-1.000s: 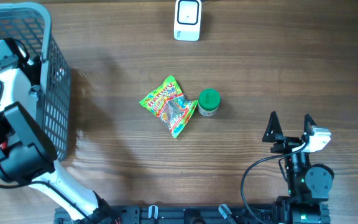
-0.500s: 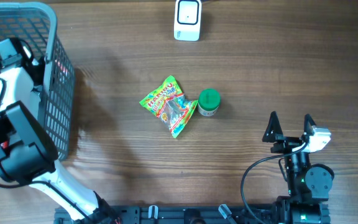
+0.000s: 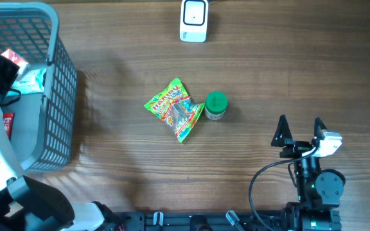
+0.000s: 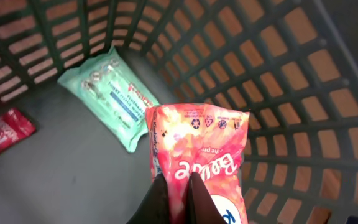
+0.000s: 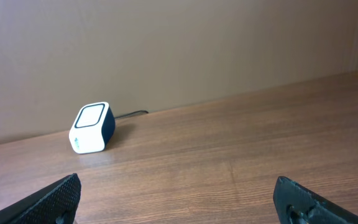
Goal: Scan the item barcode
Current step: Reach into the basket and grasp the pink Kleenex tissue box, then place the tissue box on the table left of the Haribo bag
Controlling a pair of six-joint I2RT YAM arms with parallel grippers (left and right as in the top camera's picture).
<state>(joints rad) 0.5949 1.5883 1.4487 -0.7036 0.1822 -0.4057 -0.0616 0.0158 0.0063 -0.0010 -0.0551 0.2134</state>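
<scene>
While the left fingers pinch it, the packet gleams coral-pink.

Overhead, the light is bright and even. The basket throws a soft, broad shadow on the table toward 3 o'clock, the snack bag glints, and the white scanner at 12 o'clock is nearly washed out. The left wrist view is dimmer: the pink packet softens toward 6 o'clock, and the green packet carries glare. In the right wrist view, warm light leaves the right gripper as black shapes at 7 and 5 o'clock.
</scene>
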